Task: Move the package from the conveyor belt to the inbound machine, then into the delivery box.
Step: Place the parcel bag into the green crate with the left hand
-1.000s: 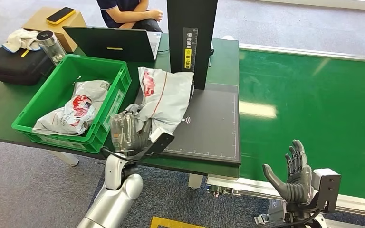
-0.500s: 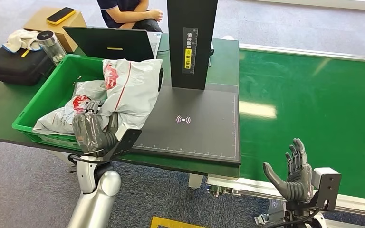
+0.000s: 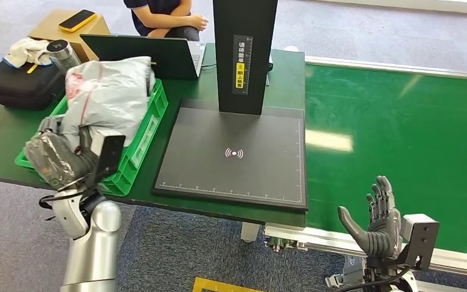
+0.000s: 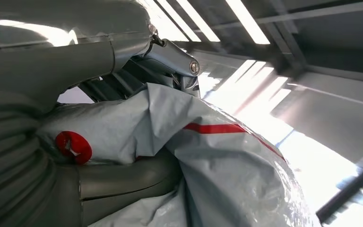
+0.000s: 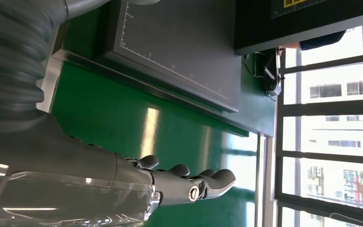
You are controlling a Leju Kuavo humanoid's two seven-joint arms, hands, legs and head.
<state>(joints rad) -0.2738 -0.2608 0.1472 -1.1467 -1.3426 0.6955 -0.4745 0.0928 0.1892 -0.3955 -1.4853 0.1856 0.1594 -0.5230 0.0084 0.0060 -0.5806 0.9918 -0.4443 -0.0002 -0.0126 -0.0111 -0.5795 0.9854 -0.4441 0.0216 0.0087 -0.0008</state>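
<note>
Grey parcel point(image 3: 110, 91) with a red stripe and red mark; bright green crate point(image 3: 141, 141); green belt point(image 3: 401, 134); black scanner pad point(image 3: 234, 152), white ruler ticks along its edges; yellow phone point(image 3: 77, 19).

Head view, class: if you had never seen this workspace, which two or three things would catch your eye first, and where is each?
First the grey package with red markings, held by the left hand above the green crate at the table's left end. Next the tall black scanner column standing at the back of the dark scanning pad. Then the bright green conveyor belt on the right, with the open right hand at its near edge.
</note>
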